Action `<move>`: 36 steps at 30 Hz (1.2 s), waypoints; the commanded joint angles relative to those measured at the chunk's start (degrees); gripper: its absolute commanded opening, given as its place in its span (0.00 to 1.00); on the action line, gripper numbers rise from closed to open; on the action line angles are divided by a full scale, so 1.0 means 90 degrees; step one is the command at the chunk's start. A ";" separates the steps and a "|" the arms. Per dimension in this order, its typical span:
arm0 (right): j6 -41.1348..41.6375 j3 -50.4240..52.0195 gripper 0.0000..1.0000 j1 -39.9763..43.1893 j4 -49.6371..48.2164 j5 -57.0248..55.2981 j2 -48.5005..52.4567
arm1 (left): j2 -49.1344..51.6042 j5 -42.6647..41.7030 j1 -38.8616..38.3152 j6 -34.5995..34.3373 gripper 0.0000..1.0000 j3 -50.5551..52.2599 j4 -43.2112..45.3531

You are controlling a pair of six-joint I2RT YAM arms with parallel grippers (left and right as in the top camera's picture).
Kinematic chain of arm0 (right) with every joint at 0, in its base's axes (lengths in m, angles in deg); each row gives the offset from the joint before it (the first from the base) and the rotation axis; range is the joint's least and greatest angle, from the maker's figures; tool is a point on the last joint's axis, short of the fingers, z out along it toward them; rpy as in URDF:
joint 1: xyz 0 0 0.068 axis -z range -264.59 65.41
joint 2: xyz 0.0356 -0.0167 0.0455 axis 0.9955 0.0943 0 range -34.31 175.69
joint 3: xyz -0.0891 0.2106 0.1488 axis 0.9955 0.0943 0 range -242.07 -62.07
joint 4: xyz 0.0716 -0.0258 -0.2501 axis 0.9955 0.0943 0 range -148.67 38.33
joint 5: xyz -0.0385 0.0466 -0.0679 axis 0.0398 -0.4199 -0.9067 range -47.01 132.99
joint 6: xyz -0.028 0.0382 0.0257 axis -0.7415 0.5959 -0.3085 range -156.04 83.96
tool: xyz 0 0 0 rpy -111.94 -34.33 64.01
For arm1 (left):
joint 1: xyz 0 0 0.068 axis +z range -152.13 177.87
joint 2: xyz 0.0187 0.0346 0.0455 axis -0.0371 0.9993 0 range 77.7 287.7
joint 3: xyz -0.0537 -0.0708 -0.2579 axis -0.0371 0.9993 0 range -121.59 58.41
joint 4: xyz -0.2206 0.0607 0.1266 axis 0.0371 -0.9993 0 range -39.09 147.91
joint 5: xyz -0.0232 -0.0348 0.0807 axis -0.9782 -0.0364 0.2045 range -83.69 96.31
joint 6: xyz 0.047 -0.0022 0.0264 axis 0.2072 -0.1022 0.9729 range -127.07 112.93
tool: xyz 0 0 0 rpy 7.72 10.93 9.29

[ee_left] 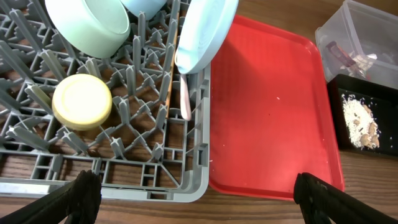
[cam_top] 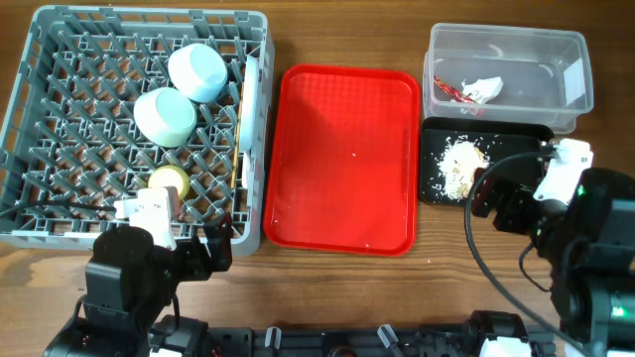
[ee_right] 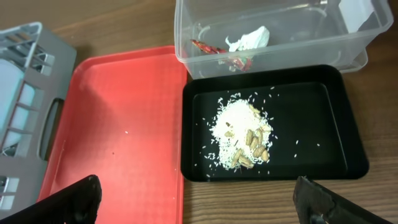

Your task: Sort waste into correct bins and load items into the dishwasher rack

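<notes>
The grey dishwasher rack (cam_top: 60,213) holds a pale blue bowl (cam_top: 196,71), a pale green bowl (cam_top: 165,116), a yellow cup (cam_top: 168,181), and a pale blue plate (ee_left: 205,34) on edge by its right wall, with chopsticks (ee_left: 169,74) and a white fork (ee_left: 185,102) beside it. The red-and-white wrapper with tissue (cam_top: 474,89) lies in the clear tub (cam_top: 556,59). Beige food scraps (cam_top: 462,162) lie in the black tray (cam_top: 506,134). My left gripper (ee_left: 199,202) is open and empty over the table at the rack's front right corner. My right gripper (ee_right: 202,199) is open and empty in front of the black tray (ee_right: 329,112).
A bare red serving tray (cam_top: 342,159) lies between the rack and the bins, with a few crumbs on it. The clear tub stands behind the black tray at the right. Bare wooden table runs along the front edge.
</notes>
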 commanded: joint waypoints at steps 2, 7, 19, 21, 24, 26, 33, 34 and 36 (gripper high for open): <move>0.0007 0.0046 1.00 -0.0095 0.0126 -0.0148 -0.0988 | -0.0029 0.0063 -0.0034 0.0083 1.00 0.0046 0.0015; 0.0002 0.0702 1.00 -0.0653 -0.0631 -0.1052 -0.2419 | -0.0029 0.0063 -0.0034 0.0083 1.00 0.0046 0.0015; 0.0034 0.4728 1.00 -0.0816 -0.5952 -0.0063 -0.4677 | -0.0029 0.0063 -0.0034 0.0083 1.00 0.0046 0.0015; 0.0034 0.5255 1.00 -0.0816 -0.6744 -0.0083 -0.4680 | -0.0029 0.0063 -0.0034 0.0083 1.00 0.0044 0.0015; 0.0032 0.5945 1.00 -0.0818 -0.7492 -0.0083 -0.4680 | -0.0029 0.0063 -0.0034 0.0083 1.00 0.0046 0.0015; 0.0032 0.6290 1.00 -0.0818 -0.7567 -0.0085 -0.4680 | -0.0029 0.0063 -0.0034 0.0083 1.00 0.0046 0.0012; 0.0044 0.6496 1.00 -0.0818 -0.6392 -0.0085 -0.4682 | -0.0029 0.0063 -0.0034 0.0083 1.00 0.0046 0.0015; 0.0044 0.6496 1.00 -0.0816 -0.6392 -0.0085 -0.4677 | -0.0029 0.0063 -0.0034 0.0083 1.00 0.0046 0.0012; 0.0046 0.6496 1.00 -0.0816 -0.6392 -0.0085 -0.4670 | -0.0029 0.0063 -0.0034 0.0083 1.00 0.0046 0.0012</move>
